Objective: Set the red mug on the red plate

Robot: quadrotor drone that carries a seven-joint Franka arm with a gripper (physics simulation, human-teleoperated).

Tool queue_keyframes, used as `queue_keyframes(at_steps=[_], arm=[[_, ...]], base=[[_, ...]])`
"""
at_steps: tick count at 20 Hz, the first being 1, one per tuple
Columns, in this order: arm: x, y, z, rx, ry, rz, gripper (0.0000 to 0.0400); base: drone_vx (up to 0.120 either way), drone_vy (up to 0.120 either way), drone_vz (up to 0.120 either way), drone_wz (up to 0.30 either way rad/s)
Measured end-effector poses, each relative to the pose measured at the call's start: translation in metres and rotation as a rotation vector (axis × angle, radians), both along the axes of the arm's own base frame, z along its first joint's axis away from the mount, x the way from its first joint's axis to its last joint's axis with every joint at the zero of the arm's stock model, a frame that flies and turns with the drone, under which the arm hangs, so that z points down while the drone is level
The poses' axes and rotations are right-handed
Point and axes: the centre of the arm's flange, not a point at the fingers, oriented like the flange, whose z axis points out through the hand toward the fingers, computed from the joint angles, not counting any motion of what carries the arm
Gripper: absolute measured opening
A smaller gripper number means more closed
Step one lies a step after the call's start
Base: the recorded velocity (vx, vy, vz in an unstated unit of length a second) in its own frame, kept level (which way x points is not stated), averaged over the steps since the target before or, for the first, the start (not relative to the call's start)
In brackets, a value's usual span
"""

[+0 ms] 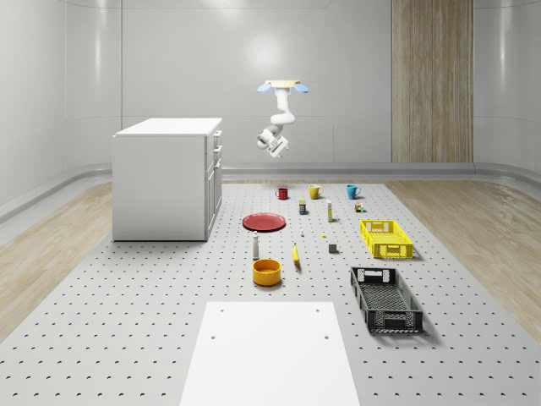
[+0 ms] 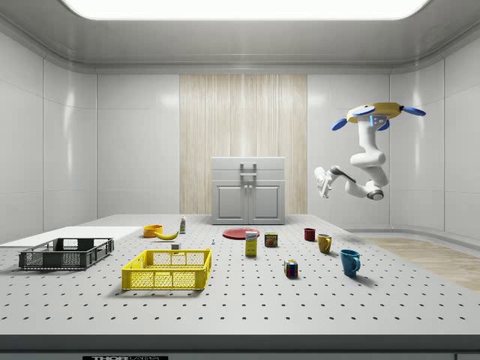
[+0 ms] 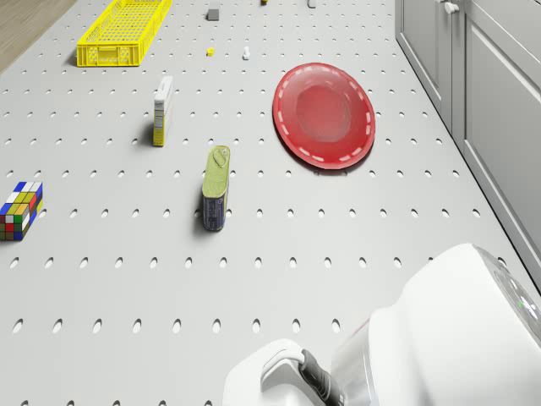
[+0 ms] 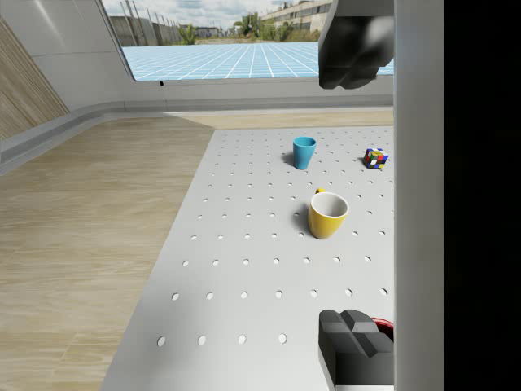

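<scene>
The red mug point(image 1: 282, 193) stands at the far end of the perforated table, in a row with a yellow mug point(image 1: 314, 192) and a blue mug point(image 1: 352, 191). The red plate point(image 1: 265, 222) lies a little nearer, beside the cabinet, and is seen again as the red plate point(image 3: 324, 114). The drone point(image 1: 283, 85) hovers high above the table's far end. Its arm bends down, so the gripper point(image 1: 277, 145) hangs well above the red mug point(image 2: 309, 234). In the wrist view the gripper point(image 4: 362, 191) is open with nothing in it, and a red sliver of the mug point(image 4: 383, 327) shows by the lower finger point(image 4: 354, 346).
A white cabinet point(image 1: 167, 178) stands on the whole-scene view's left. A yellow crate point(image 1: 385, 238) and a black crate point(image 1: 385, 298) sit on the right. An orange bowl point(image 1: 266, 271), a banana point(image 1: 296, 254), a tin point(image 3: 215, 188), a box point(image 3: 161, 110) and a Rubik's cube point(image 3: 20, 210) dot the middle.
</scene>
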Motion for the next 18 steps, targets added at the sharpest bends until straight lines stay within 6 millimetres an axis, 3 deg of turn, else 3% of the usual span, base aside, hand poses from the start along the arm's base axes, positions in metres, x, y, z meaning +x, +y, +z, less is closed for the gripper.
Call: queue_keyframes(at_steps=[3,7,9,16,18], arm=[[0.0,-0.023,-0.014,-0.269,0.002,-0.009,0.04],[0.0,-0.042,-0.02,-0.472,0.006,-0.015,0.04],[0.0,-0.047,-0.021,-0.531,0.007,-0.016,0.04],[0.0,-0.057,-0.022,-0.629,0.01,-0.018,0.04],[0.0,-0.058,-0.022,-0.64,0.011,-0.018,0.04]], base=[[0.12,0.0,-0.12,0.0],[0.12,0.0,-0.12,0.0],[0.04,0.02,-0.12,0.0],[0.0,0.109,-0.12,0.0],[0.12,0.0,-0.12,0.0]])
